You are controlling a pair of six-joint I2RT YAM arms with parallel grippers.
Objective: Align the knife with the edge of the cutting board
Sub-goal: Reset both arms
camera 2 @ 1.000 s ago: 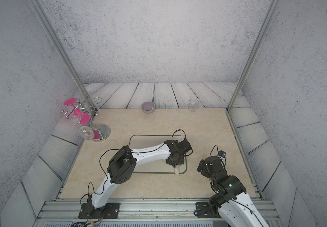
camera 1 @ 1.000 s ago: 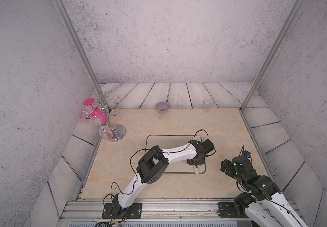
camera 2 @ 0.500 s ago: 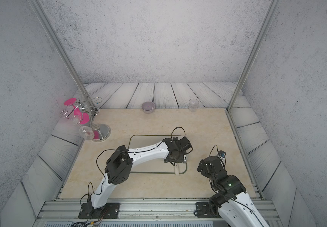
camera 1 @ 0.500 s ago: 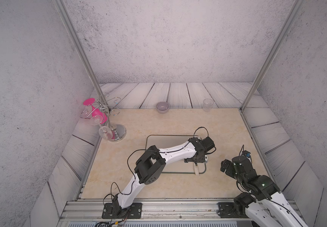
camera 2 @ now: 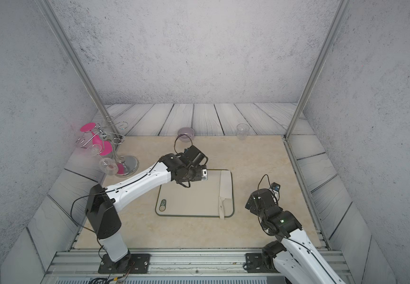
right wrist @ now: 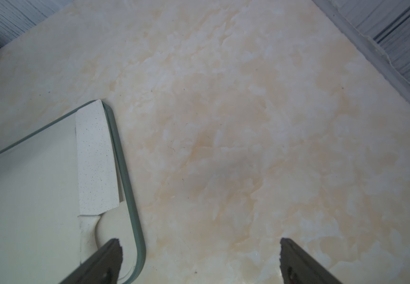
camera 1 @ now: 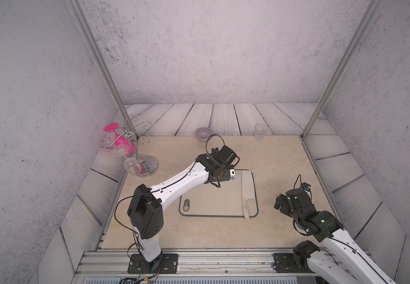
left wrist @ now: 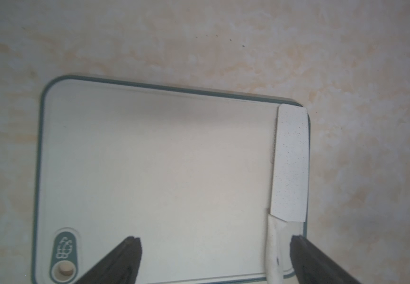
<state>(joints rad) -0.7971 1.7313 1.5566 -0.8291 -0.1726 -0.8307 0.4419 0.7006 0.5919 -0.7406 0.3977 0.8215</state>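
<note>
The cutting board [camera 1: 213, 204] lies flat on the marble table, beige with a dark green rim and a logo hole [camera 1: 186, 208] at its near left corner. The pale knife [camera 1: 247, 188] lies along the board's right short edge, blade [left wrist: 290, 167] toward the back. Its handle [left wrist: 274, 250] sticks slightly past the near rim. My left gripper [left wrist: 215, 242] hangs open above the board and holds nothing; the handle shows just inside one fingertip [left wrist: 299, 242]. My right gripper [right wrist: 200, 243] is open and empty over bare table, right of the board's near corner [right wrist: 135, 246].
A wire glass rack [camera 1: 135, 152] with pink and clear glasses stands at the far left. A grey bowl [camera 1: 203, 134] and a clear cup [camera 1: 260, 131] sit at the back edge. Metal posts [camera 1: 322, 103] rise at the back corners.
My left gripper has opened and let go of the knife's handle. It has risen and drawn back toward the far left. The knife stays along the board's right edge.
</note>
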